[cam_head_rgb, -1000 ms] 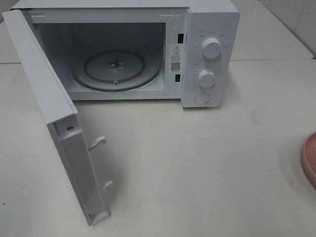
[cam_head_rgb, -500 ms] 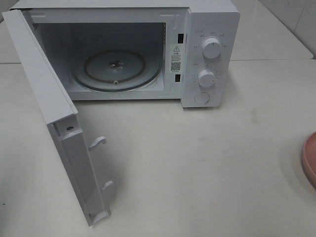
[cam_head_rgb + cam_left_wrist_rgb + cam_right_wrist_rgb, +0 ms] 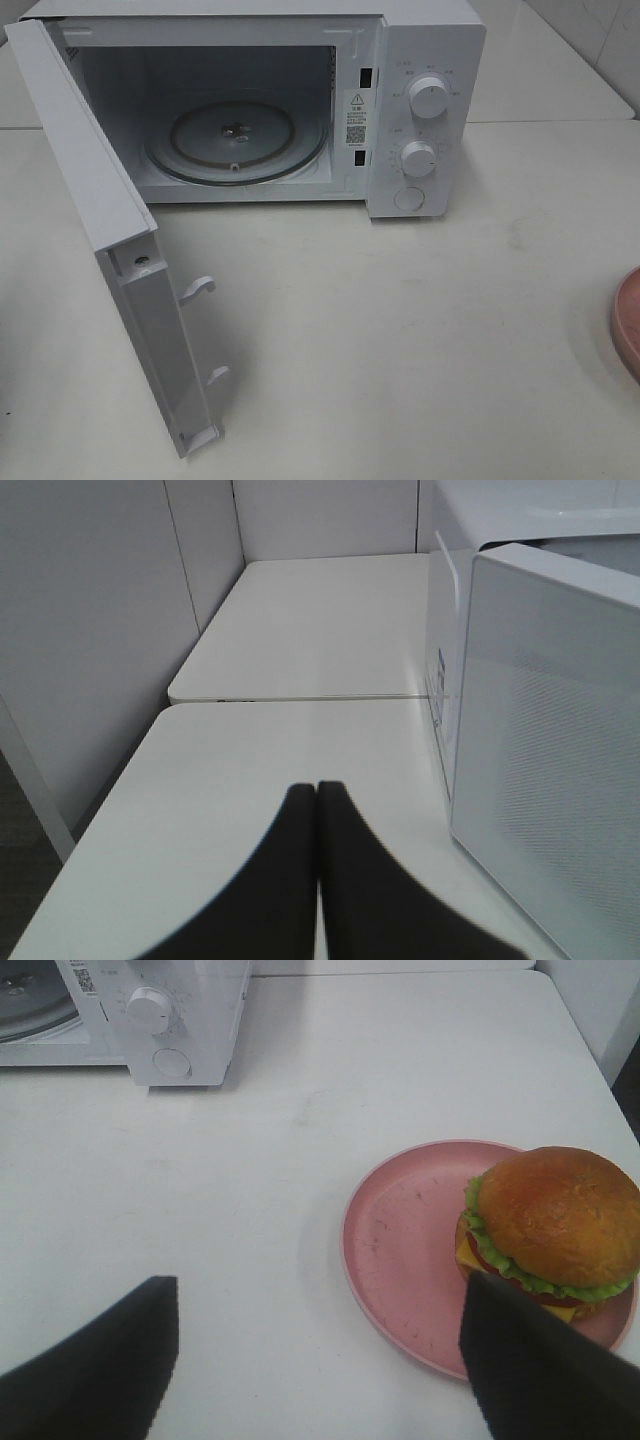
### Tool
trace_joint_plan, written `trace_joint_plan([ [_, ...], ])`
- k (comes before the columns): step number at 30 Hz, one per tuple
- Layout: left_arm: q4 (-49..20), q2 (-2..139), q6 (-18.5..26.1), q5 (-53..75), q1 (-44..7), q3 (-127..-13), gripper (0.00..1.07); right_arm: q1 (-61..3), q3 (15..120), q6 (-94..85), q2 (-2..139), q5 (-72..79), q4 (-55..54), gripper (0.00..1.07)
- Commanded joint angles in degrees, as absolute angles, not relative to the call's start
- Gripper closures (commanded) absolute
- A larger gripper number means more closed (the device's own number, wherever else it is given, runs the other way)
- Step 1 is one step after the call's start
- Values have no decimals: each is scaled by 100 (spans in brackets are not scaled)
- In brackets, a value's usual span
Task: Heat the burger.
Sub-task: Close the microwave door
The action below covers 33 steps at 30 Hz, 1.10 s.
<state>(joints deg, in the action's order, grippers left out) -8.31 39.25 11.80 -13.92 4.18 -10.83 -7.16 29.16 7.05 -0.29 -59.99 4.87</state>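
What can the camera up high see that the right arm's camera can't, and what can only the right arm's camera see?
Only the high camera shows the microwave's open door, its whole glass turntable and the upper knob. Only the right wrist camera shows the burger sitting on the pink plate and the open right gripper. Both show the microwave's lower knob, its round button, the white table, and at least an edge of the plate.

A white surface point(image 3: 300, 630), made of two butted tabletops, is bordered by plain grey-white partition walls point(image 3: 90, 630) under even light.
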Motion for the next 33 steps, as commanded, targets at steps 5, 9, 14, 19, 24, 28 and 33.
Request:
trace_joint_plan([
  [5, 166, 5134, 619, -2945, 407, -974, 107, -682, 2916, 619, -183, -5953, 487, 32],
  [9, 716, 6050, -69, -3478, 407, -974, 107, -682, 2916, 619, -183, -5953, 487, 32],
  [14, 1495, 6692, -642, -4131, 407, -1077, 107, -682, 2916, 619, -183, -5953, 487, 32],
  [19, 2045, 7380, -814, -5346, 407, -1180, 107, -682, 2916, 619, -183, -5953, 487, 32],
  [24, 2343, 7987, -819, -5581, 327, -1398, 107, -682, 2916, 619, -183, -5953, 487, 32],
  [28, 2172, 8411, -751, -5701, -298, -1604, 107, -682, 2916, 619, -183, -5953, 487, 32],
  [33, 1633, 8738, -487, -5724, -928, -1725, 107, -682, 2916, 619, -183, -5953, 487, 32],
])
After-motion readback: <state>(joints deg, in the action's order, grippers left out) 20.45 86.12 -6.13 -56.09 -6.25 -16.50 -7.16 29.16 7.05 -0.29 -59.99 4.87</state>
